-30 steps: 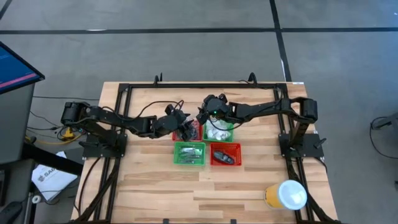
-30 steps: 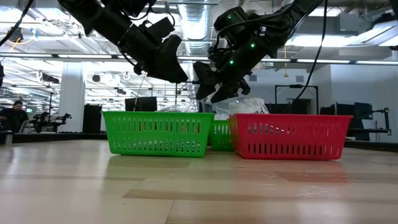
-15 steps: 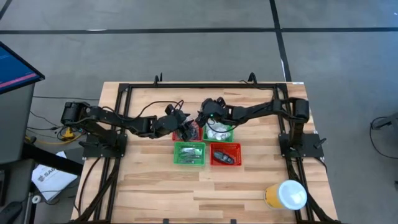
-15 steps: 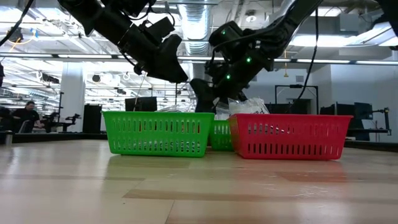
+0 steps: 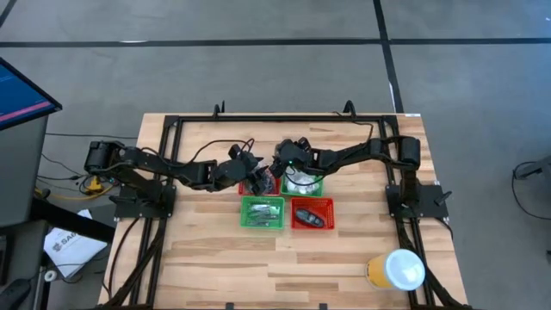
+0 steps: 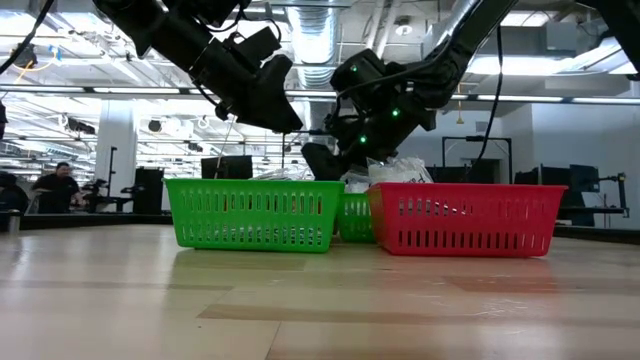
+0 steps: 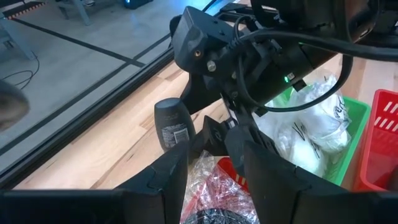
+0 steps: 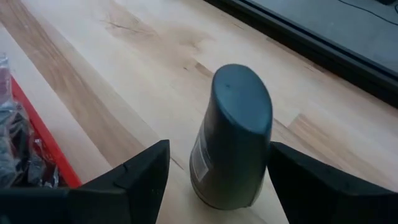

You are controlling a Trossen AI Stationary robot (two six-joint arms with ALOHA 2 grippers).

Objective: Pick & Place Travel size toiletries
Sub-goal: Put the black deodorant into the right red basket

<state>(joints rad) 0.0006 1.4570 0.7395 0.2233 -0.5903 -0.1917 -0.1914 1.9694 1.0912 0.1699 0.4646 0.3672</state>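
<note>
Between the right gripper's (image 8: pixel 214 180) spread fingers (image 8: pixel 134 180), an upright mini bottle (image 8: pixel 231 137)

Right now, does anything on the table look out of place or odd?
One thing: a dark oblong mini bottle stands upright on the bare wooden table, outside the red mesh basket. The right gripper straddles it with open jaws. Nothing looks spilled or damaged.

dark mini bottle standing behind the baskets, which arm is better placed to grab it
Right. The right gripper is open with its jaws on either side of the upright dark mini bottle. The left gripper hangs over a red basket.
</note>
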